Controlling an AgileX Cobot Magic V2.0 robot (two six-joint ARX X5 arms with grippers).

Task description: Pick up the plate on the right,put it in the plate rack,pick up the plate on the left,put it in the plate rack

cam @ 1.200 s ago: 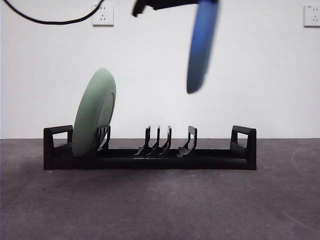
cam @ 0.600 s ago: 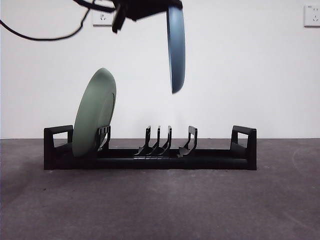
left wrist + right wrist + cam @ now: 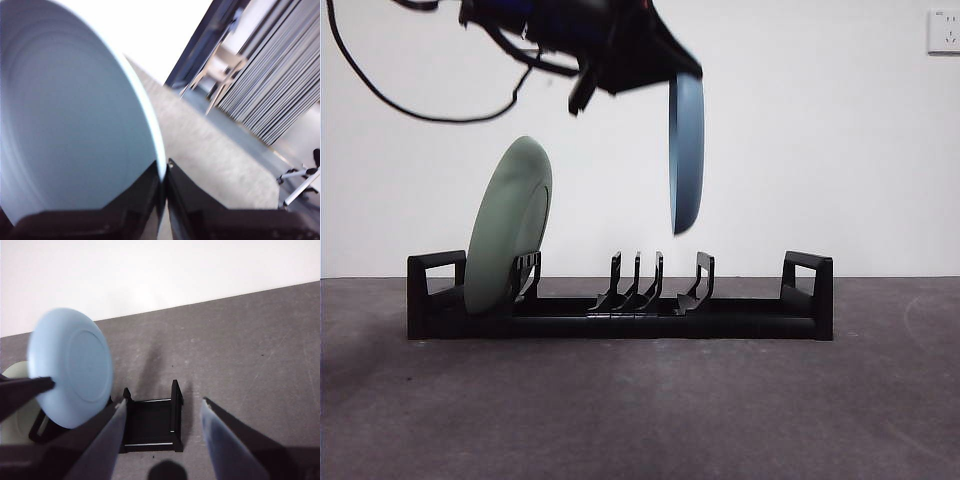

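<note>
Above the middle of the rack [image 3: 620,305], the left gripper [image 3: 165,172] is holding the blue plate [image 3: 687,152] by its rim, its two jaws pinched on the plate's edge as the left wrist view shows. The plate is hanging edge-on and nearly upright, its lower edge clear of the dividers [image 3: 638,282] and roughly over the gap just left of the rightmost one. The green plate [image 3: 510,225] is already standing in the rack's left end, leaning right against a divider, so by the look of it the task is in its last step: setting the second plate into the rack. The next move is calling for a straight descent with the plate kept upright, its lower rim steered between two dividers rather than onto a divider's top, and a release only once the rim is seated in the base. The right gripper [image 3: 162,412] is waiting well off beyond the rack's end, its jaws spread and holding nothing. Compared with half a second earlier, the blue plate is hanging lower and slightly further right, closer to the dividers, and more of the dark arm is filling the upper left of the front view; the green plate and rack are sitting where they were.
</note>
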